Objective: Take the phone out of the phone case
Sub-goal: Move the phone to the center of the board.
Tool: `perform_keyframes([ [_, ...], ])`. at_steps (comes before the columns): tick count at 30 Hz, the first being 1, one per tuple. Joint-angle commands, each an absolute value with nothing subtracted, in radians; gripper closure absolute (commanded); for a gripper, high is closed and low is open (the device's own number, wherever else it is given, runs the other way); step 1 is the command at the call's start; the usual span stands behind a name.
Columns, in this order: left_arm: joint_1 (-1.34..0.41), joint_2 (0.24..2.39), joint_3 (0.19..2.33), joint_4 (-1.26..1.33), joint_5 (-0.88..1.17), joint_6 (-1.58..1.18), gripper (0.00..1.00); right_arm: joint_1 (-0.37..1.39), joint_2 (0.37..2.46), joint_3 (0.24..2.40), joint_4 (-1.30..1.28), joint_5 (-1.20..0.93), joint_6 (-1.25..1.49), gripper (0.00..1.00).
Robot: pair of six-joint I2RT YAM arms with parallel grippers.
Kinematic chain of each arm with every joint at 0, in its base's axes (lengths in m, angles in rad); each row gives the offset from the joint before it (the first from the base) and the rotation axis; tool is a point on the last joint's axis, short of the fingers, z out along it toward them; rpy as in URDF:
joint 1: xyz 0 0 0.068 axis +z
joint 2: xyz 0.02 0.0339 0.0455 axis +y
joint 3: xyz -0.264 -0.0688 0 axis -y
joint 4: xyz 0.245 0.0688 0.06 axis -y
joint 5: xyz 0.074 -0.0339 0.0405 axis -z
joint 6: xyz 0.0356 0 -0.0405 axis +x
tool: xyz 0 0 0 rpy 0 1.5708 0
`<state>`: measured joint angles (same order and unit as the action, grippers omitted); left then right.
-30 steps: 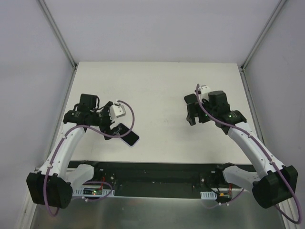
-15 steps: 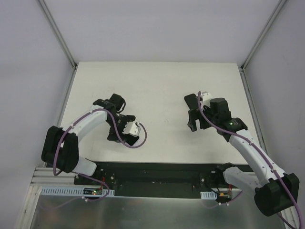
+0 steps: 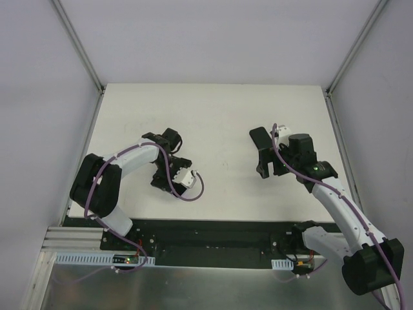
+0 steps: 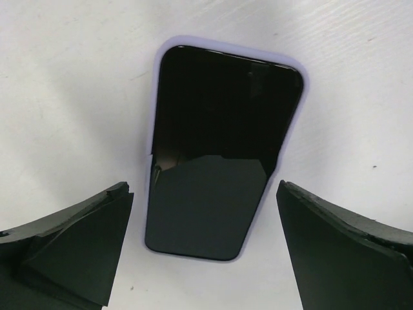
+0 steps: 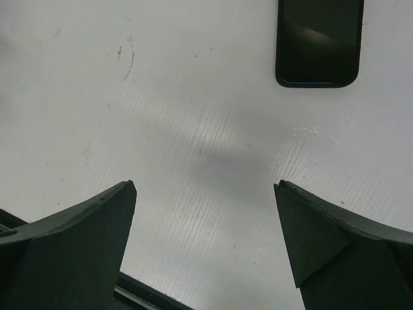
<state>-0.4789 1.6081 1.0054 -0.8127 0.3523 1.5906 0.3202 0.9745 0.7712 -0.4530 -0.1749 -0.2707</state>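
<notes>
Phone (image 4: pixel 222 152), screen up, sits snug in a lilac phone case (image 4: pixel 232 49), flat on the white tabletop (image 4: pixel 77 77) at the near left. Left jaws hang spread wide directly above it, one beside each long edge, touching nothing. Right jaws, equally wide apart and empty, hover on the right, near a separate dark slab (image 5: pixel 317 40). Phone looks rigid, glossy, slippery and breakable; case looks soft and bendy. Best hold is probably the long edges, peeling a case corner back.
</notes>
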Motion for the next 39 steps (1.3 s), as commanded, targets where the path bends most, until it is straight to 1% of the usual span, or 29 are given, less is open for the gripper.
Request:
perform_keyframes([
  [1, -0.492, 1.612, 0.996, -0.759, 0.345, 1.643, 0.0, 0.311, 0.962, 0.77, -0.437, -0.207, -0.265, 0.01],
  [16, -0.5, 1.609, 0.939, -0.739, 0.311, 1.689, 0.0, 0.301, 0.968, 0.767, -0.446, -0.215, -0.275, 0.01],
  [23, -0.5, 1.663, 0.948, -0.73, 0.296, 1.698, 0.0, 0.299, 0.977, 0.769, -0.449, -0.218, -0.275, 0.01],
  [25, -0.506, 1.67, 0.945, -0.73, 0.293, 1.687, 0.09, 0.299, 0.977, 0.767, -0.453, -0.215, -0.276, 0.01],
  [27, -0.518, 1.671, 0.951, -0.73, 0.302, 1.642, 0.23, 0.299, 0.973, 0.767, -0.453, -0.213, -0.275, 0.01],
  [29, -0.535, 1.678, 0.972, -0.73, 0.322, 1.554, 0.39, 0.298, 0.969, 0.77, -0.453, -0.212, -0.273, 0.01],
  [34, -0.578, 1.715, 1.051, -0.729, 0.362, 1.346, 0.69, 0.288, 0.973, 0.787, -0.448, -0.19, -0.256, 0.01],
  [37, -0.624, 1.756, 1.11, -0.71, 0.354, 1.255, 0.8, 0.269, 0.982, 0.795, -0.431, -0.176, -0.238, 0.01],
  [39, -0.676, 1.798, 1.158, -0.701, 0.333, 1.201, 0.83, 0.247, 0.992, 0.801, -0.422, -0.167, -0.223, 0.01],
])
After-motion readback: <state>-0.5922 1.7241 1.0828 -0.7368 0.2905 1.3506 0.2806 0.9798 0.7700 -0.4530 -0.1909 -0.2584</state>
